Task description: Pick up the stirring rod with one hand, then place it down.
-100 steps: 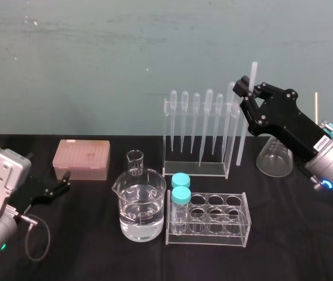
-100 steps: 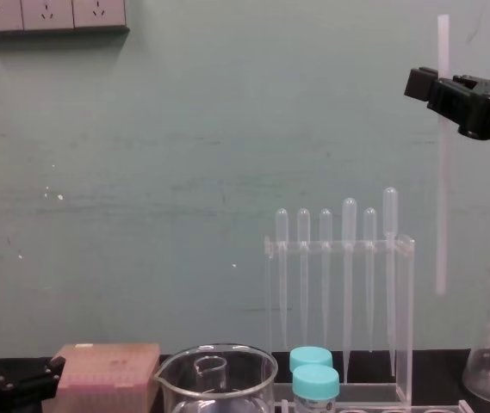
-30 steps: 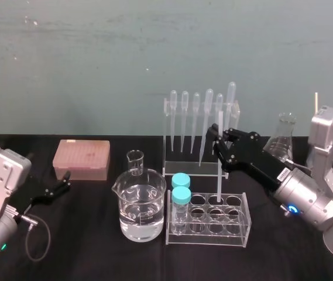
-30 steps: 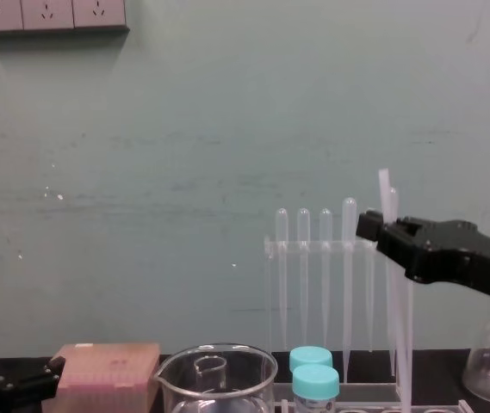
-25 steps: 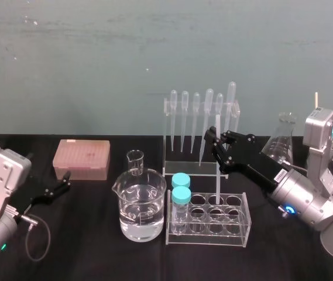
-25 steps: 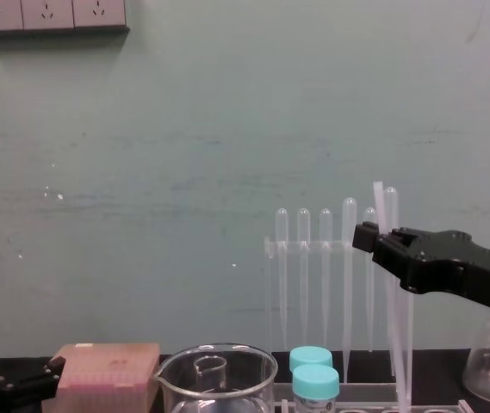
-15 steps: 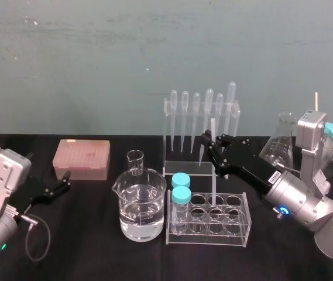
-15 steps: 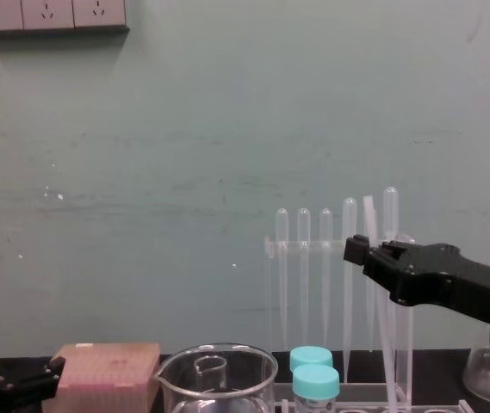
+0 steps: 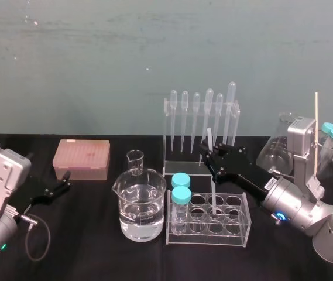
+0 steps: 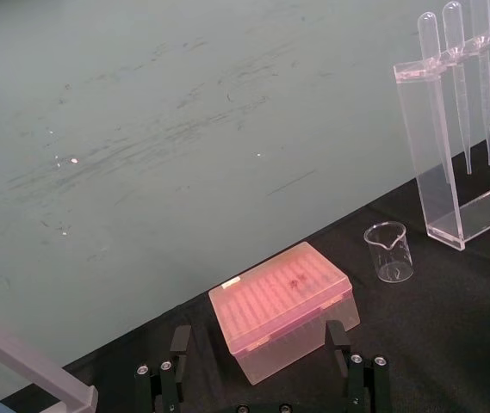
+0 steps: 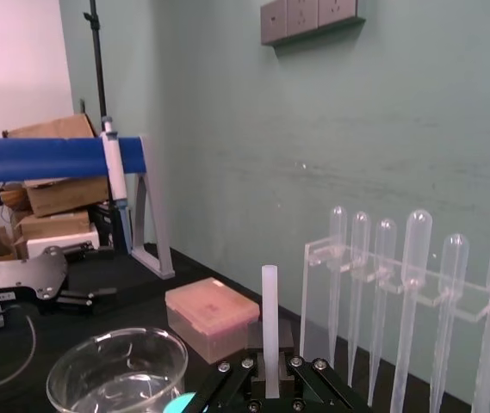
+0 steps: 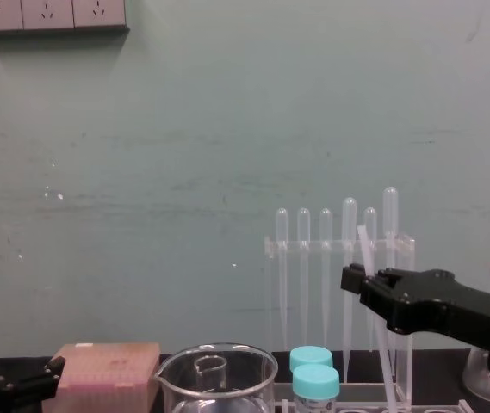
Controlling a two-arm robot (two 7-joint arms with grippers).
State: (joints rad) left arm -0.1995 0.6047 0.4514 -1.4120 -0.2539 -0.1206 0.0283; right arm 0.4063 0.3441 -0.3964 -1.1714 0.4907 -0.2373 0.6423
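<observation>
**Head view.** The right gripper is above the clear tube rack, jaws clamped on the stirring rod. The rod is near upright with a slight lean. Its top end shows above the jaws and its lower end is down in a well of the rack's middle column. I cannot tell whether it touches the bottom of the well. Two blue-capped tubes stand in the rack's left column. The beaker, part full of clear liquid, is just left of the rack, with the small beaker behind it. The pipette rack stands behind the tube rack, and the conical flask is at right rear. The pink tip box is at left rear. The left gripper is parked low over the black surface, near the pink tip box.

**Left wrist view.** The left gripper's jaws are spread wide with nothing between them. The pink tip box lies beyond them, and the small beaker and pipette rack are farther off.

**Right wrist view.** The rod rises straight from between the clamped jaws. The beaker and pink tip box are beyond it, and the pipettes hang to one side.

**Chest view.** The right gripper reaches in from the right, in front of the pipette rack. The rod is tilted, its top toward the left. Its lower part runs down to the right of the blue-capped tubes.
</observation>
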